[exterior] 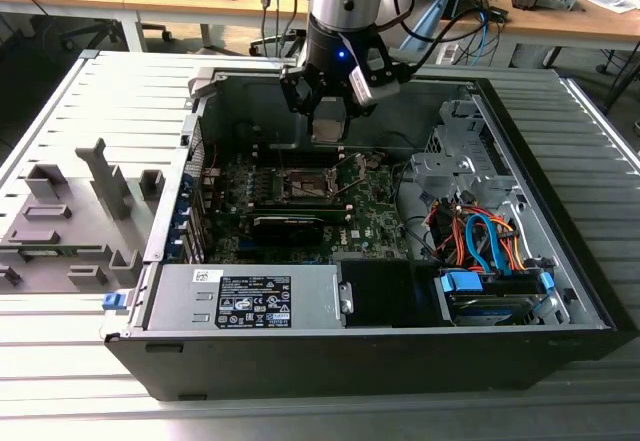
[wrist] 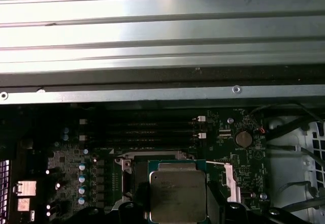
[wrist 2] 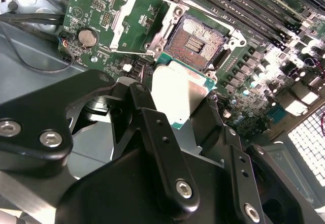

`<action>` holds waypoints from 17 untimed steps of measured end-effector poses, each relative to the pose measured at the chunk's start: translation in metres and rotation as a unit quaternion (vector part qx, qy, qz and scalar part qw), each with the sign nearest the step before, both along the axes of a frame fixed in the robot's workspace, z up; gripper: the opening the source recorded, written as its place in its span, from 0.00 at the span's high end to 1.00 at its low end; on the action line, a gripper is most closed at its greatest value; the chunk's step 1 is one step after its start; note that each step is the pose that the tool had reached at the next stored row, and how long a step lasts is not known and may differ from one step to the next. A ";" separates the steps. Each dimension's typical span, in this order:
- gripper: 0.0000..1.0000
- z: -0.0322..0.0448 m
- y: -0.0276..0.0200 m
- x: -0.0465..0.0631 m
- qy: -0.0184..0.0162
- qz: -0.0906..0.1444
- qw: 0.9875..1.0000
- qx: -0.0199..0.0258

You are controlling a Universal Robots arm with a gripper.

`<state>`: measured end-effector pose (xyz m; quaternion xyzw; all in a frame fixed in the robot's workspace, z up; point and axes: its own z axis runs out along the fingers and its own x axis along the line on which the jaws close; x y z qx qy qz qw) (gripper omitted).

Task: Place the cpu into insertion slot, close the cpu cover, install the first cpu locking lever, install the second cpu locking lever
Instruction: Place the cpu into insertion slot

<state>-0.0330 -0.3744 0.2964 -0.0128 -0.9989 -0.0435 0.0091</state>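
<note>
My gripper (exterior: 328, 111) hangs inside the open computer case, shut on the cpu (exterior: 328, 129), a flat silvery square with a green edge. In the second wrist view the cpu (wrist 2: 180, 94) sits between black fingers (wrist 2: 152, 127), held above and beside the insertion slot (wrist 2: 195, 43), whose dark pin field lies bare. The cpu cover (wrist 2: 123, 10) is swung open next to the slot. In the first wrist view the cpu (wrist: 177, 193) partly hides the insertion slot (wrist: 133, 176). The slot (exterior: 303, 183) lies on the motherboard below the gripper.
A long black card (exterior: 290, 223) lies across the board in front of the socket. The power supply (exterior: 245, 296) fills the near side of the case. A drive cage with orange and blue cables (exterior: 480, 246) stands on the exterior view's right. Memory slots (wrist 2: 244, 5) run beside the socket.
</note>
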 end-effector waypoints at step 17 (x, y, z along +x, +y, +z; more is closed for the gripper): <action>0.46 -0.0034 -0.0013 0.000 0.000 0.000 1.000 0.000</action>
